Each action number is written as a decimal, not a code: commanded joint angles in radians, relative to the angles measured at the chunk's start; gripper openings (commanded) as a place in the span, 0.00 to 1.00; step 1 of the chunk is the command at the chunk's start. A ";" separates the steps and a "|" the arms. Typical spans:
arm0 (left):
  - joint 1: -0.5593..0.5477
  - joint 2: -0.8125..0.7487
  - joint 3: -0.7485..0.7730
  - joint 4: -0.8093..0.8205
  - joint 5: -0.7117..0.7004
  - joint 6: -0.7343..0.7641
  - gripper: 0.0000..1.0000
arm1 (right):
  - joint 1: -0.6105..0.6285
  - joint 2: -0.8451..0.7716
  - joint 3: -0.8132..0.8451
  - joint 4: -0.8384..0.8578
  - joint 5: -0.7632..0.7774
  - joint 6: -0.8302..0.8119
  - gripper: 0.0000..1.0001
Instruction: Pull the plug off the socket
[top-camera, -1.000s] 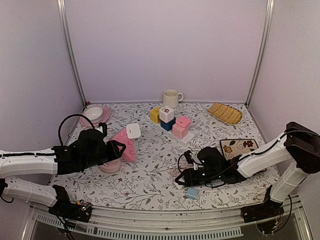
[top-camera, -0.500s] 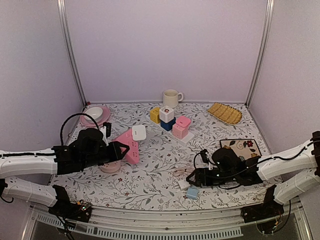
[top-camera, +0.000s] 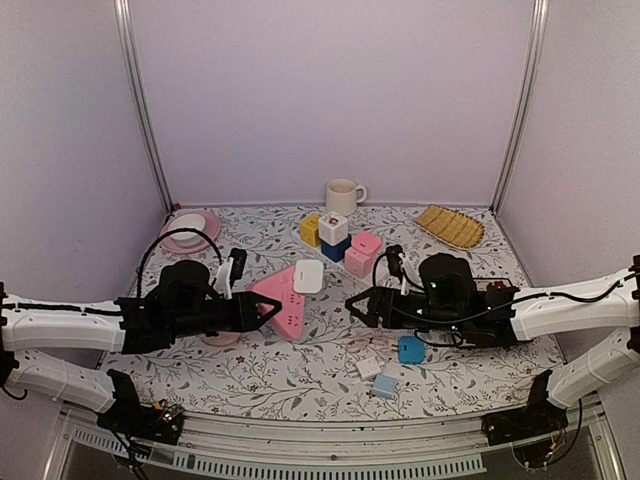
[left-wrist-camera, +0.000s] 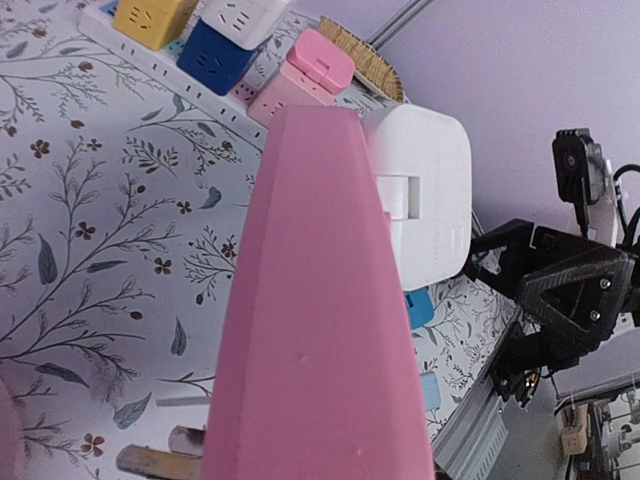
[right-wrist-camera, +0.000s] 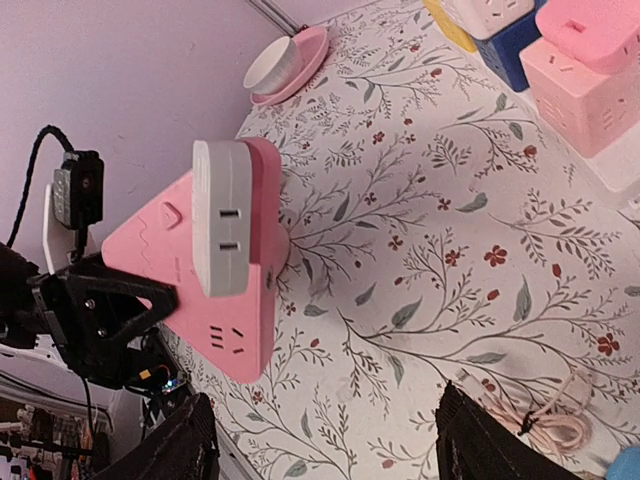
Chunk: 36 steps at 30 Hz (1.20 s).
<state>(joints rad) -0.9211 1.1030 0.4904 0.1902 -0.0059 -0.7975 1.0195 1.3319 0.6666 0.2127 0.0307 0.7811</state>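
Observation:
My left gripper (top-camera: 258, 310) is shut on the pink triangular socket (top-camera: 284, 307) and holds it tilted above the table. A white plug (top-camera: 308, 276) sits plugged into the socket's upper face. In the left wrist view the socket (left-wrist-camera: 320, 330) fills the middle and hides my fingers, with the plug (left-wrist-camera: 425, 205) on its right side. My right gripper (top-camera: 358, 305) is open, a little to the right of the plug and apart from it. In the right wrist view the plug (right-wrist-camera: 222, 215) and socket (right-wrist-camera: 215, 300) lie ahead of the spread right gripper (right-wrist-camera: 330, 440).
A power strip (top-camera: 378, 275) with yellow, blue, white and pink cubes lies mid-table. A mug (top-camera: 343, 195), a woven tray (top-camera: 450, 226) and a pink plate with a bowl (top-camera: 190, 230) stand at the back. Small blue (top-camera: 411, 349), white (top-camera: 367, 368) and light-blue (top-camera: 385, 386) adapters lie near the front.
My right gripper opened, lifted from the front of the table and swung back-left toward the plug. My left arm carried the socket and plug to the right.

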 joint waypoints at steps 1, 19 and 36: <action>-0.039 0.018 -0.017 0.159 0.071 0.053 0.00 | -0.006 0.073 0.082 0.128 -0.038 -0.023 0.77; -0.113 0.074 -0.009 0.262 0.053 0.106 0.00 | -0.006 0.186 0.143 0.285 -0.131 0.095 0.38; -0.131 0.094 0.004 0.251 -0.043 0.114 0.00 | -0.005 0.219 0.100 0.360 -0.173 0.197 0.28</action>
<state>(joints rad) -1.0325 1.1980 0.4595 0.3805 -0.0158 -0.6991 1.0187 1.5444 0.7834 0.5251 -0.1257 0.9607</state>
